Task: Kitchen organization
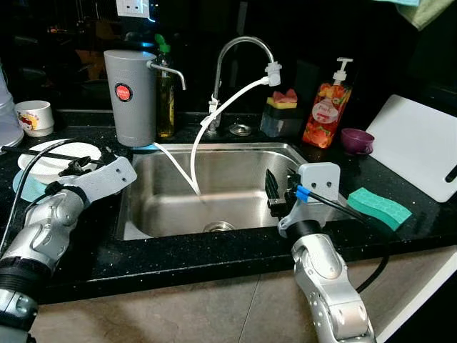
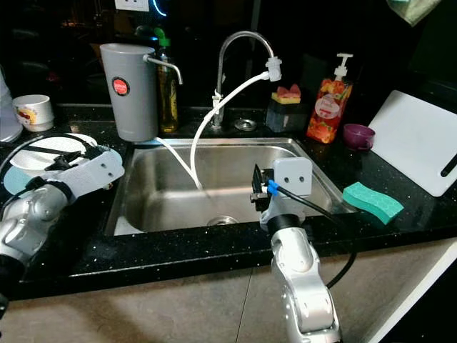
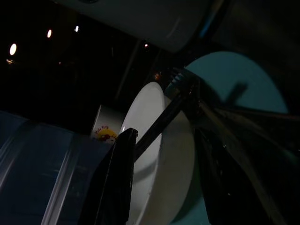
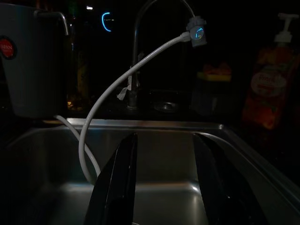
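Observation:
A white plate [image 1: 51, 161] rests on a teal plate [image 1: 27, 189] on the black counter left of the sink. A dark fork [image 3: 165, 115] lies across the white plate. My left gripper [image 1: 83, 166] hovers at the plate's near-right rim, fingers [image 3: 118, 176] open, with the fork's handle running between them and not pinched. My right gripper [image 1: 272, 190] hangs open over the right side of the steel sink [image 1: 178, 207], holding nothing. Its two fingers [image 4: 117, 183] point toward the faucet [image 1: 243, 48].
Along the back stand a grey water filter [image 1: 131, 96], an oil bottle [image 1: 166, 100], a sponge holder [image 1: 282, 114] and an orange soap bottle [image 1: 327, 114]. A printed cup [image 1: 34, 116] stands far left. On the right are a purple bowl [image 1: 355, 141], a green sponge [image 1: 378, 207] and a white cutting board [image 1: 421, 146].

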`<state>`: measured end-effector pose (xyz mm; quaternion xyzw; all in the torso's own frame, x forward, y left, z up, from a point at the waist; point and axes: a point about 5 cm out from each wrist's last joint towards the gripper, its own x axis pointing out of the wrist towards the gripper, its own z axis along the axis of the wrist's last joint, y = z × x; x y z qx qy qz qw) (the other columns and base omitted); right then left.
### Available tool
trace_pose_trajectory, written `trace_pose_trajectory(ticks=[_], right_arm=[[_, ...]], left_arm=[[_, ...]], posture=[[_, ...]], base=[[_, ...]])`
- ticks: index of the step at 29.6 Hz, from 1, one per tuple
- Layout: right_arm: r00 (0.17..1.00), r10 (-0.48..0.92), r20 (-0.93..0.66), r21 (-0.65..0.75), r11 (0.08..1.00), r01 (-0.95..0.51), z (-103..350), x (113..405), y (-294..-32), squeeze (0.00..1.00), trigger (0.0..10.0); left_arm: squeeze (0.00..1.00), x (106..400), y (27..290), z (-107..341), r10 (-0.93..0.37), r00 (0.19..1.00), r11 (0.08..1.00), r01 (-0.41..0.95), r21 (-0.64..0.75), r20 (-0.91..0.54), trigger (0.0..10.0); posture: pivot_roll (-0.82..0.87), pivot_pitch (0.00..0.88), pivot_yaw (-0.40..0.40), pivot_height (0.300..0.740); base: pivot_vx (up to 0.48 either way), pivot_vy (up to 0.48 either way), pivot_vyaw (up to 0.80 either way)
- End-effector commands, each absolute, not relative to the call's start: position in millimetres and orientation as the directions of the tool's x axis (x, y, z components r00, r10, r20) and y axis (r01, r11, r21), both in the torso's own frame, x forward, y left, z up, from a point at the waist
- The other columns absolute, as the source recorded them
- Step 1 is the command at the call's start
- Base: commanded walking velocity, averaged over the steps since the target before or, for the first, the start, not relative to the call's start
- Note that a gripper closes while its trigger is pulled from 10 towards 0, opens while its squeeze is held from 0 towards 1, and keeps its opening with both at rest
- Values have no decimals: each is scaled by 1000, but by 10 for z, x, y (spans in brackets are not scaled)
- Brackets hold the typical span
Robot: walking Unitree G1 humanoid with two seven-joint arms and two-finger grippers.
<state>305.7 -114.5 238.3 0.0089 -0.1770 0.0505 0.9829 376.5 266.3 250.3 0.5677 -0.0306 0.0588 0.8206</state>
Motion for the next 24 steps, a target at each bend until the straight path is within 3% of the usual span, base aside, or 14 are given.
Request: trace_pose_trajectory(ticks=[1, 9, 20, 24], right_arm=[[911, 166, 378, -31, 986, -166, 2481, 3049, -1093, 0, 10000], [799, 464, 383, -117, 882, -456, 2627, 2959, -736, 0, 10000], [667, 614, 422, -140, 771, -621, 2841, 2826, -520, 0, 10000], [646, 642, 413, -149, 748, -647, 2836, 2786, -478, 0, 10000]], left_arm=[[0, 3820, 2625, 2510, 52, 992, 321, -129, 938, 119, 10000], [0, 3881, 2651, 2541, 56, 991, 309, -134, 942, 123, 10000], [0, 3948, 2616, 2503, 46, 992, 304, -129, 944, 121, 10000], [0, 3962, 2594, 2491, 34, 992, 307, -125, 943, 121, 9333]], posture=[[31, 36, -90, 740], [24, 43, -84, 740], [13, 49, -84, 740], [9, 47, -87, 740]], base=[[0, 0, 0], [0, 0, 0], [0, 0, 0], [0, 0, 0]])
